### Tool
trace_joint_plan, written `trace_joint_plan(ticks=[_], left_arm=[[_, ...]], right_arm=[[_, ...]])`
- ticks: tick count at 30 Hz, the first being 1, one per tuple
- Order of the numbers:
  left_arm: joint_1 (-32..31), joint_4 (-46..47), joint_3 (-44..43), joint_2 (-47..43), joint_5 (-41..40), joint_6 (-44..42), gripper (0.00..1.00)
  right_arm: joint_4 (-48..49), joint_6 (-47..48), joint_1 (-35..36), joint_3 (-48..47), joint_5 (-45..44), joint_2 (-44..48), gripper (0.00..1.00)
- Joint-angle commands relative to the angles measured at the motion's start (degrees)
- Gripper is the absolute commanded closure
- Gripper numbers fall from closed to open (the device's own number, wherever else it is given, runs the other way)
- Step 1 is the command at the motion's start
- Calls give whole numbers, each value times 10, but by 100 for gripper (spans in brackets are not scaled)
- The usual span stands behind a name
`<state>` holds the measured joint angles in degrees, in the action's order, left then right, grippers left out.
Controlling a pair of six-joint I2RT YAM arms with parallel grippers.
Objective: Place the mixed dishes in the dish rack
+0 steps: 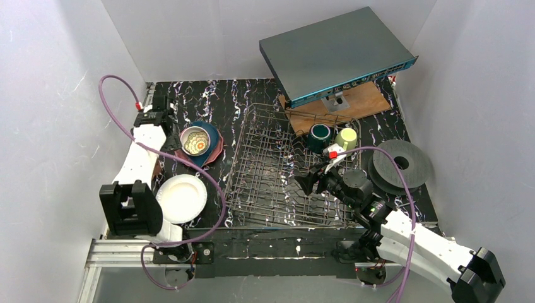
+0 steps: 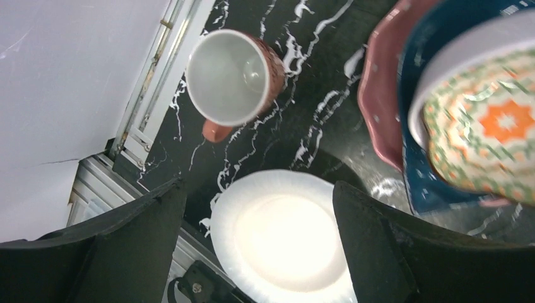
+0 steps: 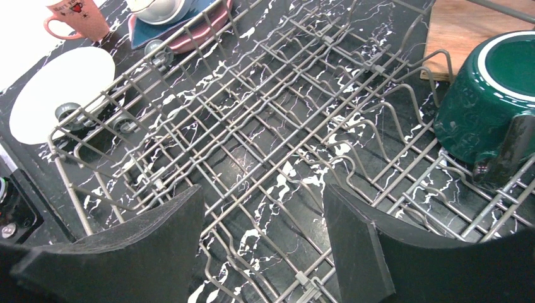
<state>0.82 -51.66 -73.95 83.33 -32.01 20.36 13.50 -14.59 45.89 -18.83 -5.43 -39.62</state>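
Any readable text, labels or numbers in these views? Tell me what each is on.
Nothing reads clearly.
On the salmon-pink mug: dark lettering with a red heart, too small and blurred to read.
On the grey box: no legible marking on its blue edge.

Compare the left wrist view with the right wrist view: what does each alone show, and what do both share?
Only the left wrist: the orange-and-green pattern inside the bowl and the white inside of the salmon-pink mug. Only the right wrist: the wire dish rack, a dark teal mug in it, and a wooden board. Both: the white plate, the salmon-pink mug, and the bowl stacked on a dark blue plate over a pink scalloped plate.
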Motion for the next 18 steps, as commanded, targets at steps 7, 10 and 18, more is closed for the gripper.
trace_joint_plan(ticks=[7,10,18], left_arm=[[81,120,17,73,88,-32,39],[87,149,21,95,110,-36,40],[101,161,35,136,110,-25,53]], right_arm=[[25,2,3,12,5,6,23],[8,-5,3,3,20,9,23],[-117,-22,4,-76,2,29,22]])
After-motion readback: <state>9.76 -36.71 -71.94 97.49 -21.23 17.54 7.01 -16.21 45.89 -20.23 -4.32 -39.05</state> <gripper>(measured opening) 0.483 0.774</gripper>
